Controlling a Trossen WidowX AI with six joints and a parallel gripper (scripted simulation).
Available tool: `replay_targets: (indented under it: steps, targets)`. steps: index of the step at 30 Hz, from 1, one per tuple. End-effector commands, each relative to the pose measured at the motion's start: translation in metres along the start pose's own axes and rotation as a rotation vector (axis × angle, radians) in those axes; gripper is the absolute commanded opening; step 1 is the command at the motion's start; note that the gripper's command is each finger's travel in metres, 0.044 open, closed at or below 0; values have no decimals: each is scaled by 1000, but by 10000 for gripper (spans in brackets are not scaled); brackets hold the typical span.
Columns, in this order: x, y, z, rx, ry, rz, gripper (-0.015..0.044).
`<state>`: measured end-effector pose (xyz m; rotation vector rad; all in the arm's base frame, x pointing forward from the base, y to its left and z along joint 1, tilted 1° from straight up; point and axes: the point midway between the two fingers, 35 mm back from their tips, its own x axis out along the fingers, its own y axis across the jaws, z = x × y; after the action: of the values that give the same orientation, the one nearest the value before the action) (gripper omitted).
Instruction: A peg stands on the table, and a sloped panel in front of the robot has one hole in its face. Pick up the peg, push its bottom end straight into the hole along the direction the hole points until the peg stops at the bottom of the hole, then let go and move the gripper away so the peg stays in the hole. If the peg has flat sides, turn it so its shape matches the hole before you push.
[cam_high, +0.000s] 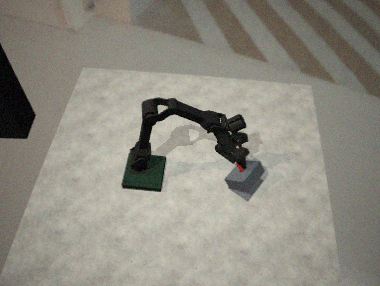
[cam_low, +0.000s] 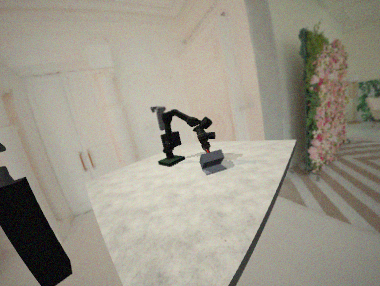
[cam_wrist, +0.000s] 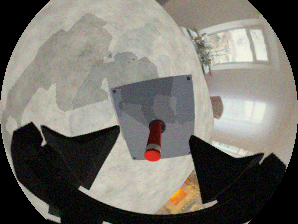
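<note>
The red round peg (cam_wrist: 154, 136) (cam_high: 241, 168) (cam_low: 208, 151) stands with its lower end in the dark hole (cam_wrist: 163, 126) of the grey-blue sloped panel (cam_wrist: 135, 100) (cam_high: 251, 171) (cam_low: 212, 159). A grey band circles it near its free end. How deep it sits is hidden inside the hole. My gripper (cam_wrist: 154, 135) (cam_high: 242, 162) (cam_low: 206, 149) is open. In the wrist view its two black fingers stand wide apart, one on each side of the peg, with a gap on both sides. The fingertips are still close around the peg, over the panel.
The arm's green base plate (cam_high: 145, 179) (cam_low: 171, 160) stands on the pale mottled table (cam_high: 175, 235) (cam_low: 175, 215), to the left of the panel in the top and exterior views. A black block (cam_high: 14, 100) (cam_low: 32, 225) stands off the table at the far left.
</note>
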<state>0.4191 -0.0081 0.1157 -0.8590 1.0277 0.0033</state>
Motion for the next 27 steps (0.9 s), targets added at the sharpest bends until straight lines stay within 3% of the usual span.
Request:
replay_targets:
  steps: [1, 27]
  targets:
    - [-13, -3, 3, 8, -7, -8, 440]
    - [-76, 3, 5, -3, -1, 3, 440]
